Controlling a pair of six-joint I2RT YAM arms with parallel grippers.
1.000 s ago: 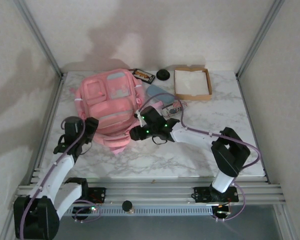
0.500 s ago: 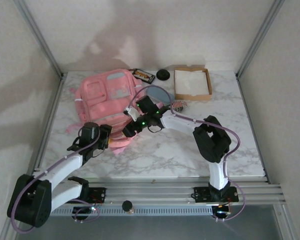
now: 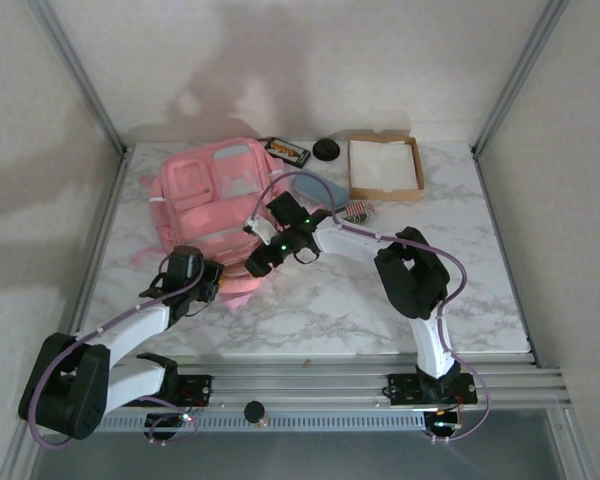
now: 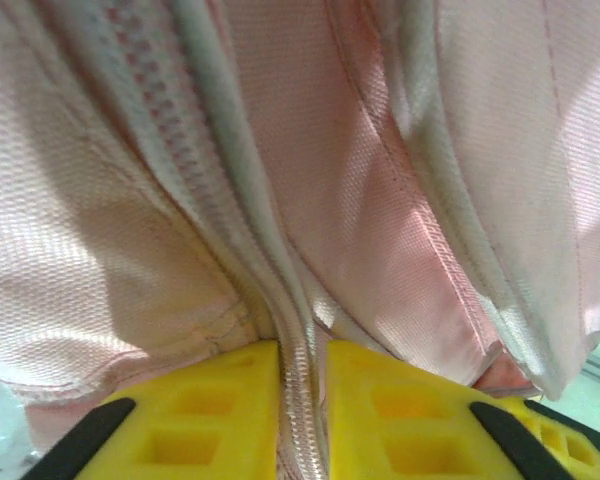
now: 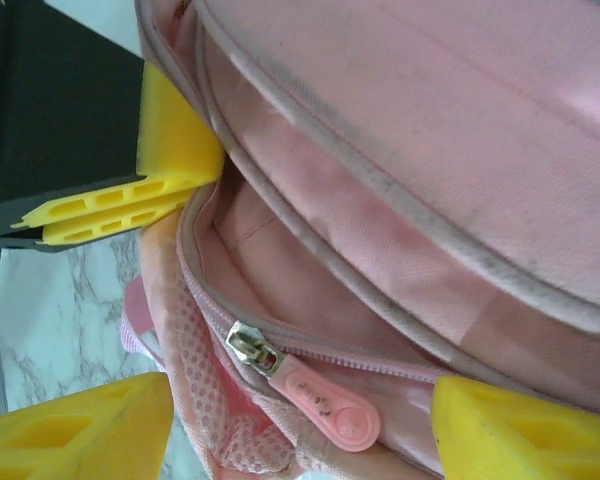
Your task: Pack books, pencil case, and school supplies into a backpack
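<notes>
The pink backpack [image 3: 205,200] lies at the table's left back, its opening toward the arms. My left gripper [image 3: 209,281] [image 4: 302,405] is shut on the backpack's zipper edge [image 4: 298,390], which is pinched between its yellow fingers. My right gripper [image 3: 259,263] [image 5: 300,435] is open at the same opening. The pink zipper pull [image 5: 318,398] lies between its fingers [image 5: 85,430], untouched. The pocket behind the zipper [image 5: 280,270] gapes, and the left gripper's finger [image 5: 170,150] presses on its rim. A dark brown book [image 3: 287,151] lies behind the backpack.
A cardboard tray [image 3: 384,186] with white lining stands at the back right, with a black round object [image 3: 326,150] to its left. A pale blue flat item [image 3: 320,186] and a small patterned thing [image 3: 353,211] lie right of the backpack, by the right arm.
My left gripper came in to the backpack's near edge and closed on the zipper edge. My right gripper slid left along the backpack to the opening and its jaws spread wider.
</notes>
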